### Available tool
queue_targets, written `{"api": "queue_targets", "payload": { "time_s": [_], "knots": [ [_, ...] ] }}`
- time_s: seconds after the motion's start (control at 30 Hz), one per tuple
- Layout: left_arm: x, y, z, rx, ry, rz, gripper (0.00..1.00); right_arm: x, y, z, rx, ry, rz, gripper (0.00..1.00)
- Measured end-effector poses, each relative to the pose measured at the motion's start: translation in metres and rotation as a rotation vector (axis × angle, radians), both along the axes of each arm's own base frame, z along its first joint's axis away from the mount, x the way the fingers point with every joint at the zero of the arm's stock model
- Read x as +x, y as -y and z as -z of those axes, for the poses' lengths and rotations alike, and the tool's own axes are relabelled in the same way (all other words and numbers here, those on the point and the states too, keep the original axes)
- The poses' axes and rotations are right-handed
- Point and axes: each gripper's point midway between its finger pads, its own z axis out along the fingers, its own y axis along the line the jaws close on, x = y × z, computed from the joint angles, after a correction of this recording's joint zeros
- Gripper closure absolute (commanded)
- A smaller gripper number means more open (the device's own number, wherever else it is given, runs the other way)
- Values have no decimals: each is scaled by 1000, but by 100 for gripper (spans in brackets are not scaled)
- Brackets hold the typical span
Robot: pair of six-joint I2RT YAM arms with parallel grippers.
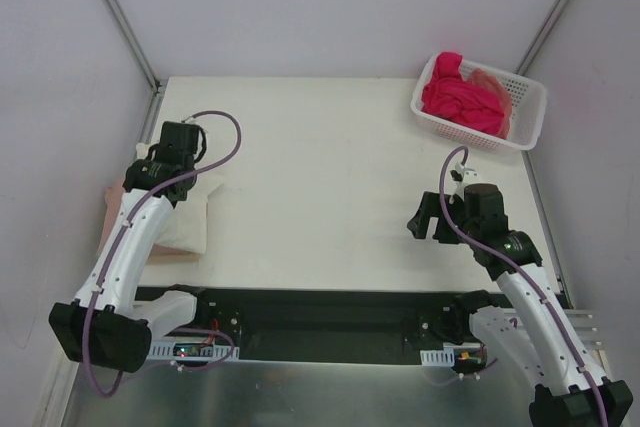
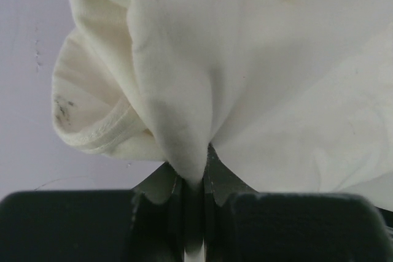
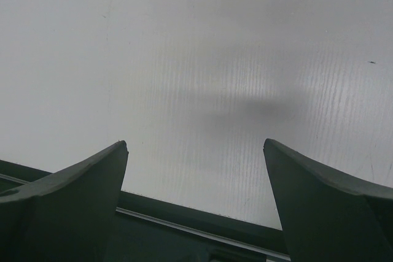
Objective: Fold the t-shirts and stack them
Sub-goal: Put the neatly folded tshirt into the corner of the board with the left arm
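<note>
Fold of cream-white t-shirt (image 2: 184, 90) pinched between left jaws, right jaws spread

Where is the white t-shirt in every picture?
Top external: the cream-white t-shirt lies at the left edge of the table, under the left end effector.
Left wrist: it fills the upper picture, pinched at the bottom middle.
Right wrist: not in it, only bare table past the open right end effector.
Shared landmark: the left end effector pinching the shirt.
</note>
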Motion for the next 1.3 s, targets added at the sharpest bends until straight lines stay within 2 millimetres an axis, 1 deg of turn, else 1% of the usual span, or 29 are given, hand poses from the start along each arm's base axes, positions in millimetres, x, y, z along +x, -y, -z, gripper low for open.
{"api": "queue_targets", "payload": {
  "time_s": [0.2,0.27,0.4,0.7,0.73,0.77,0.8,0.83,0.87,0.9,0.93,1.0,1.13,1.3],
  "knots": [
    [1,-38,38,35,-45,-69,100,0,0,2,0,-1,0,3],
    [1,-50,47,49,-68,-80,100,-1,0,5,-2,-6,0,3],
    [8,-74,58,56,-73,-120,100,0,0,5,-2,-6,0,3],
    [31,-103,80,101,-115,-130,100,2,4,8,-20,-14,17,3],
    [32,-106,82,103,-121,-134,96,2,4,8,-22,-13,19,3],
    [32,-110,84,106,-126,-142,89,2,5,8,-24,-13,21,3],
    [32,-113,85,107,-128,-150,60,2,5,8,-26,-12,23,3],
    [31,-116,86,108,-130,-155,54,2,6,8,-28,-13,26,3],
    [31,-118,86,109,-132,-159,50,3,6,9,-32,-13,29,3],
    [30,-120,86,112,-124,-168,41,3,7,9,-35,-15,32,3],
    [31,-122,85,115,-116,-173,1,3,8,10,-38,-17,34,3],
    [31,-125,84,124,-107,-180,1,3,8,11,-40,-20,35,3],
    [29,-125,84,125,-92,-184,1,3,8,11,-41,-22,35,3],
    [28,-124,69,120,-18,-203,1,3,8,11,-40,-21,35,3]
  ]
}}
